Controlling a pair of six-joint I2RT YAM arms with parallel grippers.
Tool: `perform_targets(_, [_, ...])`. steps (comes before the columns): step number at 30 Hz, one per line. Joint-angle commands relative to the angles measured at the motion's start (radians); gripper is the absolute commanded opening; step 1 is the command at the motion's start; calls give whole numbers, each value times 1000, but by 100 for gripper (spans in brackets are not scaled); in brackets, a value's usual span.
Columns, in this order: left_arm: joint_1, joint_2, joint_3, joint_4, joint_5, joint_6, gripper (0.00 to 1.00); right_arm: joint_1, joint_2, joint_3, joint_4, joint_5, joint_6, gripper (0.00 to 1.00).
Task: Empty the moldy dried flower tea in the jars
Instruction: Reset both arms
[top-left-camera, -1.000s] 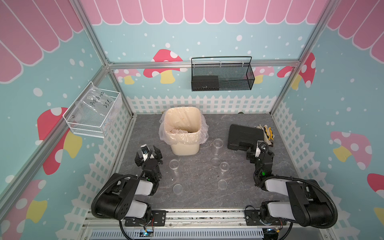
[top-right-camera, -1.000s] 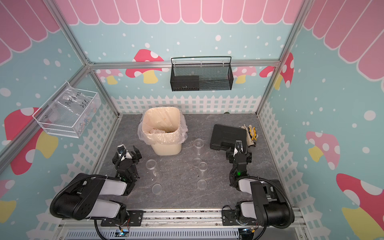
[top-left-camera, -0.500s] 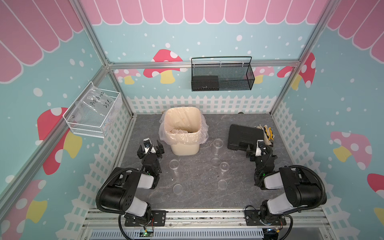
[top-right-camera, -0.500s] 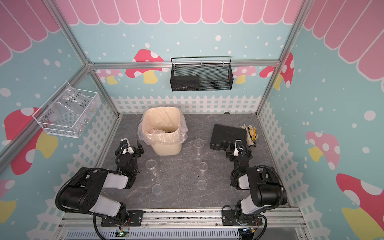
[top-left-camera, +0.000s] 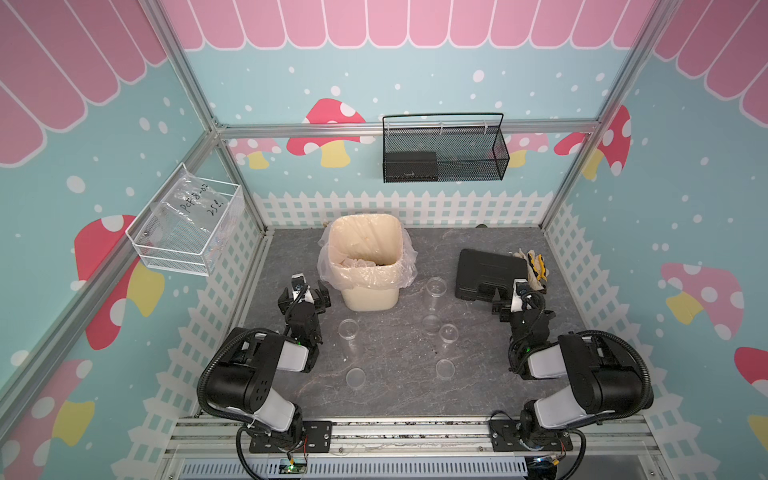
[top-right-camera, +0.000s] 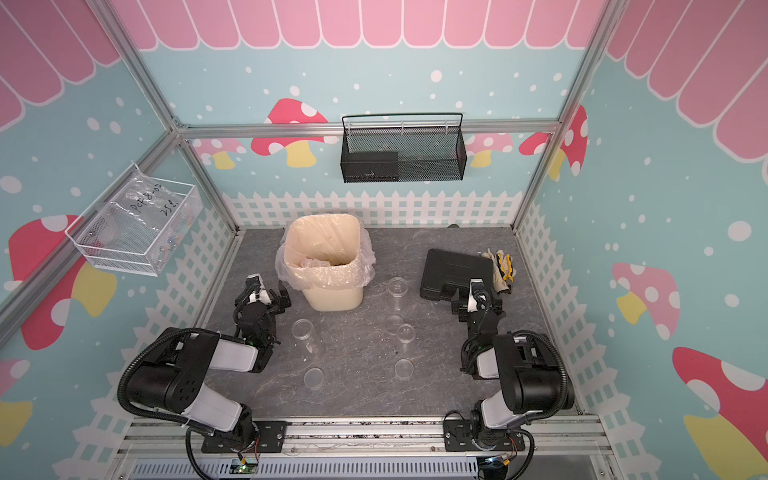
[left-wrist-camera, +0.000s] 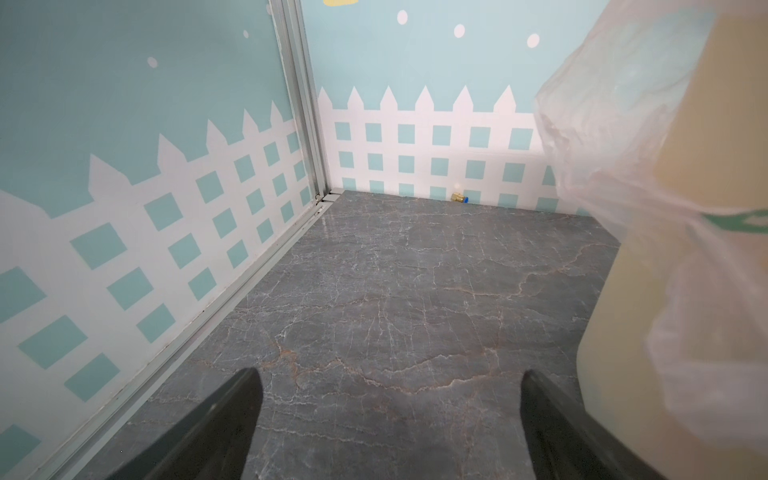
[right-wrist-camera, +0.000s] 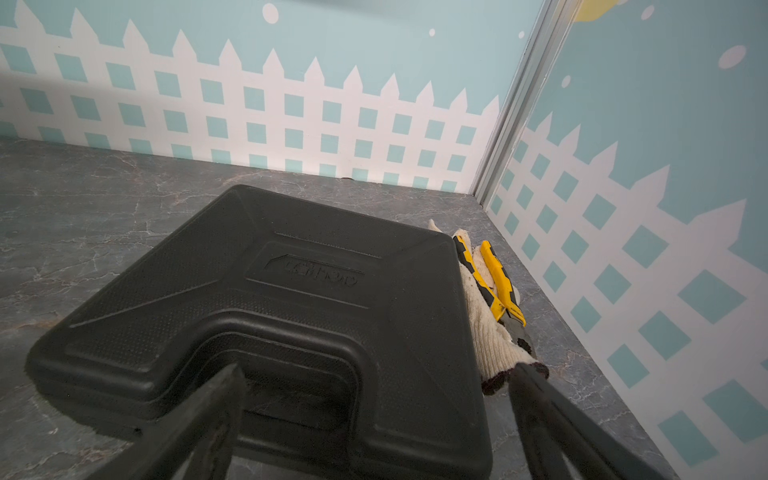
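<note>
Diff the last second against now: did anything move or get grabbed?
Both arms refolded, elbows drawing in. The left gripper edged toward the back wall, nearer the cream plastic-lined bin. The right gripper barely shifted. Both stayed open and empty; nothing was taken or released. The three clear plastic jars, flat clear lid discs and black plastic case stayed put.

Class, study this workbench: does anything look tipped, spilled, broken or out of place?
Nothing is tipped or broken: the three jars stand upright, their lids flat on the table. A few dark specks beside one jar may be spilled crumbs. The gloves and pliers by the black case seem unrelated.
</note>
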Motion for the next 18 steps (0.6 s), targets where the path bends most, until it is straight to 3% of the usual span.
perform_targets(1, [7,-9,6,-18,10,-3,99,-4,4,1,52,-13,-12,100])
perform_targets(18, [38,-13,60,-140,35,-27,99,-4,4,2,52,-12,-12,100])
